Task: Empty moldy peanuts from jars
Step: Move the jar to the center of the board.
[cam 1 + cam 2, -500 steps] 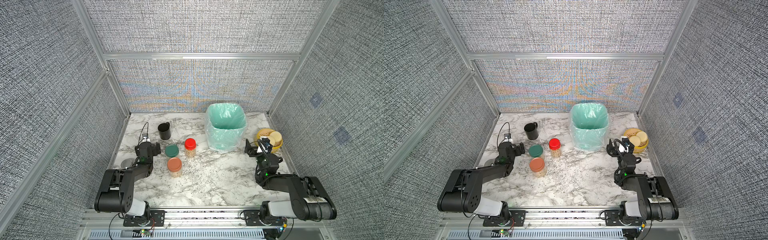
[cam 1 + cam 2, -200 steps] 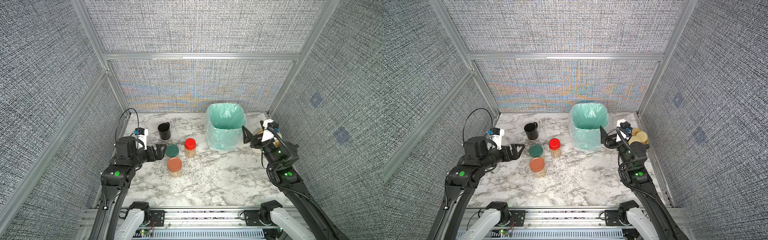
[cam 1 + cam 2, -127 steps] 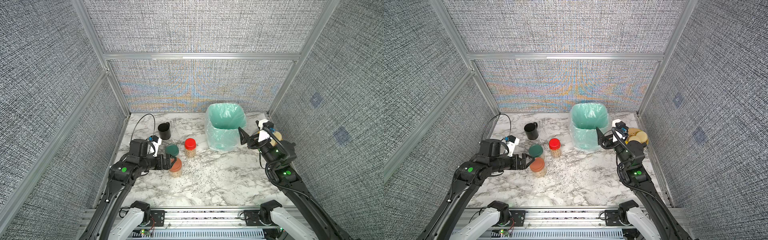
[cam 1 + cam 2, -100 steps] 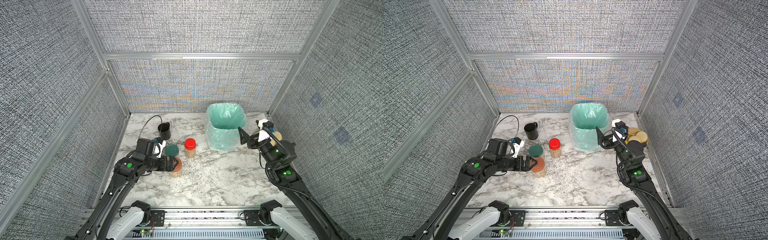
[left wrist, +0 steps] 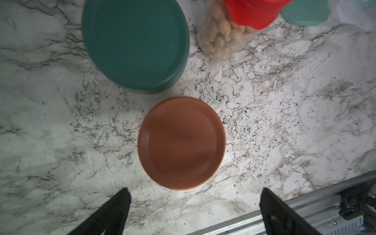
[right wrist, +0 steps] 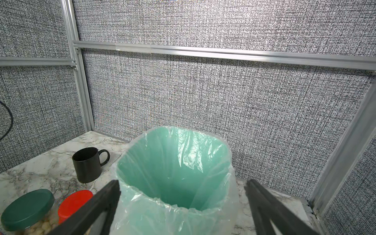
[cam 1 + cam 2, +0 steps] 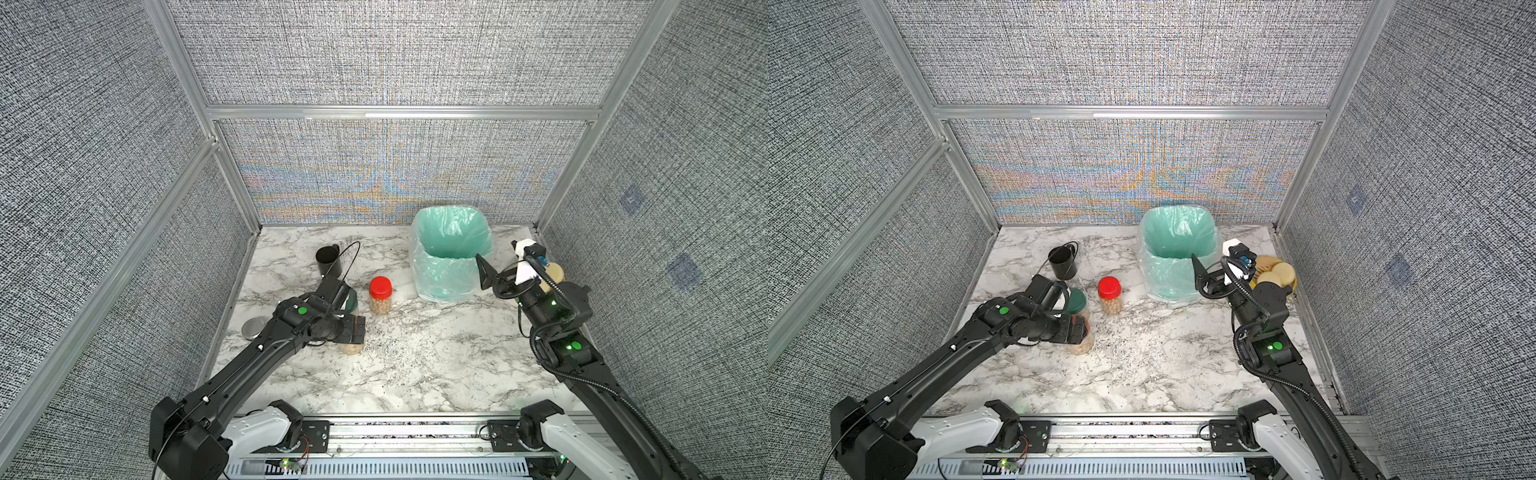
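The red-lidded jar [image 7: 380, 296], the green-lidded jar [image 5: 135, 43] and the orange-lidded jar [image 5: 181, 142] are standing upright and capped on the left part of the marble desk [image 7: 415, 365]. All three are clear plastic with tan peanuts [image 5: 219, 40] showing through the walls. The left pincer [image 5: 194, 192] is hanging spread wide right over the orange-lidded jar, whose lid is sitting centred just ahead of the two fingertips, seemingly untouched. The right pincer [image 6: 182, 183] is gaping too, holding nothing and hovering just beside the green-bagged bin [image 7: 440, 278], well apart from all three jars. In both top views the left arm is largely hiding the orange lid and covering part of the green-lidded jar, and any greenish tint on the peanuts is too faint to make out.
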Controlling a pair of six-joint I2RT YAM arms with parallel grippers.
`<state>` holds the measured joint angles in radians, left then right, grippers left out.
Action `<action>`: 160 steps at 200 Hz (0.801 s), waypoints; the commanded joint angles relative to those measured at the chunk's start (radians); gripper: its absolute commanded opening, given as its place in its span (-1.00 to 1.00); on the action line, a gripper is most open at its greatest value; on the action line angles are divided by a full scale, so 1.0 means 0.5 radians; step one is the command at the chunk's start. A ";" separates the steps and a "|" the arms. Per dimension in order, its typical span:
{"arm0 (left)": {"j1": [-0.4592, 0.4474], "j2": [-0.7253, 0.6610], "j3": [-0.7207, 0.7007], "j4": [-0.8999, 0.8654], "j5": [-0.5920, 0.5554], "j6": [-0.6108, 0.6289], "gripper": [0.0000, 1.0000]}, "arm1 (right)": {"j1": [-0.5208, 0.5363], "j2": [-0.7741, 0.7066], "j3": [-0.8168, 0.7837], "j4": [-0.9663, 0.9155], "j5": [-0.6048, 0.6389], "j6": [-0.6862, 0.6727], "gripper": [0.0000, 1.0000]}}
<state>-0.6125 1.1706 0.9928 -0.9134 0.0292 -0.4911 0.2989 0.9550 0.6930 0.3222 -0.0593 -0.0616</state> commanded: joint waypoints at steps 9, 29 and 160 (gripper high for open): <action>-0.037 0.108 0.032 0.028 -0.114 -0.029 1.00 | 0.005 -0.014 -0.018 0.061 0.005 -0.015 0.96; -0.070 0.198 0.048 0.067 -0.082 -0.027 1.00 | 0.004 -0.029 -0.043 0.073 0.013 -0.028 0.96; -0.094 0.511 0.114 0.034 -0.184 0.003 0.73 | 0.004 -0.080 -0.070 0.070 0.042 -0.059 0.96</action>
<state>-0.6582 1.4075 1.0443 -0.8948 -0.0719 -0.4980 0.3008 0.9192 0.6548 0.3401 -0.0513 -0.0772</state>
